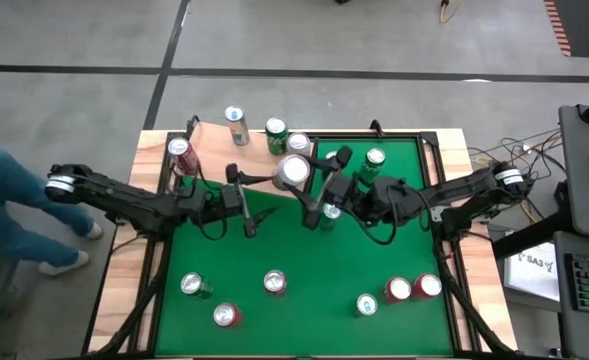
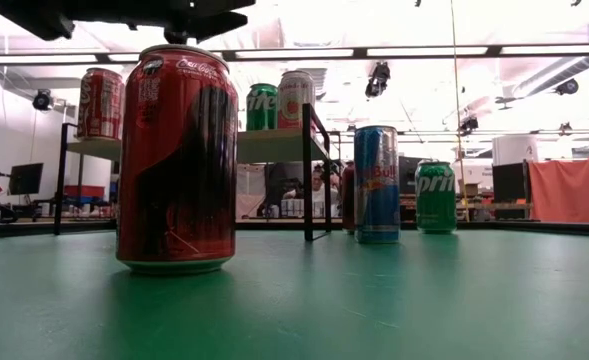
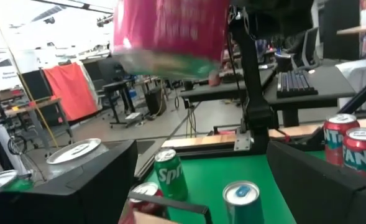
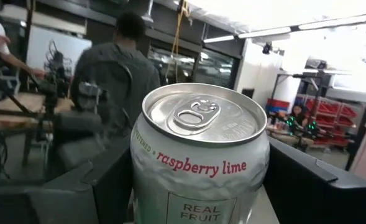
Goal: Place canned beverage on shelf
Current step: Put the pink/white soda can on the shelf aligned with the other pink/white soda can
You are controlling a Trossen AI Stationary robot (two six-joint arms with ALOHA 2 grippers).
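My right gripper (image 4: 198, 186) is shut on a white raspberry lime can (image 4: 198, 155), which shows in the high view as a silver lid (image 1: 294, 172) raised above the table's middle. The shelf (image 1: 209, 150) is a pale wood board at the far left, and four cans (image 1: 236, 122) (image 1: 276, 133) (image 1: 179, 150) stand on it. In the low view the shelf (image 2: 274, 146) bears a red can (image 2: 101, 102), a green one (image 2: 262, 106) and a white one (image 2: 296, 98). My left gripper (image 1: 244, 205) stands open left of the held can, with nothing between its fingers (image 3: 77, 186). My right gripper pinches the can's body by two opposite sides (image 4: 139, 177), below the lid, between its two fingers (image 4: 92, 180). The fingers come about level from the table's right side. The can stands upright with its lid up, lifted clear of the table.
Several cans stand along the near edge (image 1: 196, 285) (image 1: 275, 282) (image 1: 398, 290), and a green can (image 1: 374, 160) stands at the far right. In the low view a Coke can (image 2: 179, 160) stands close, with a Red Bull (image 2: 376, 185) and a Sprite (image 2: 436, 197) behind it. A person (image 1: 4, 200) is left of the table.
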